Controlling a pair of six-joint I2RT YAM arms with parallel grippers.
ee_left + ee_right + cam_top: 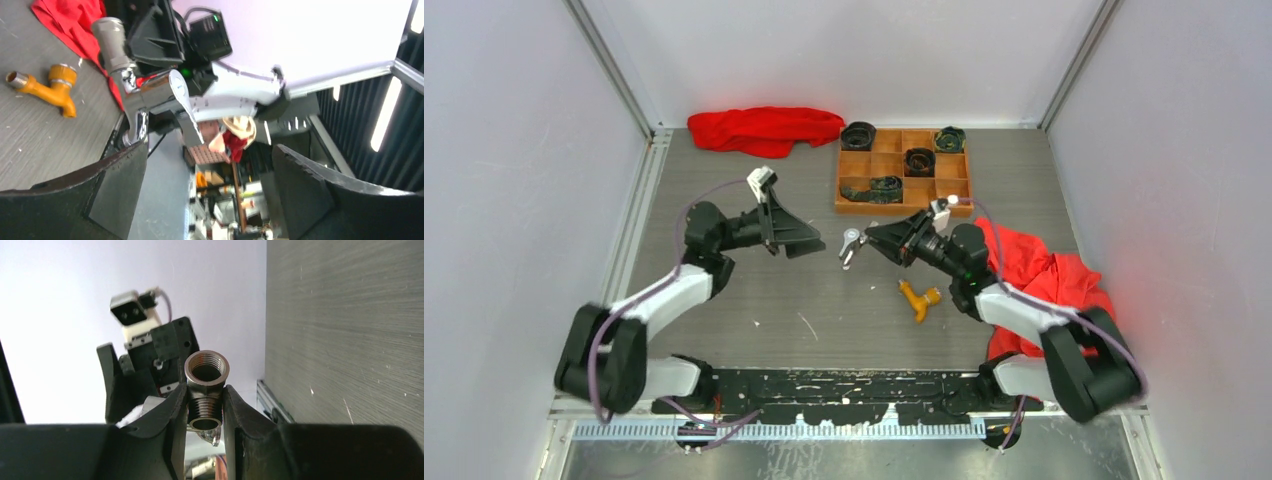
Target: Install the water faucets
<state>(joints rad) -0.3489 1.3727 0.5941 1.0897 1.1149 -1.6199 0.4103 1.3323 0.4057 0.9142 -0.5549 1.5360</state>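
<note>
right jaws: pinching silver faucet (205, 385) by its threaded neck, above mid-bench | left jaws: spread, facing the faucet, near it | both arms: reaching inward, wrists facing each other | orange faucet (919, 298): lying on bench (804, 300) beside right forearm

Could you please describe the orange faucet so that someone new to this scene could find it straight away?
On the grey table, look near the red cloth at its right edge. The orange faucet lies loose there on bare surface. Unlike the silver faucet clamped in the right gripper, it is orange-yellow and untouched.
</note>
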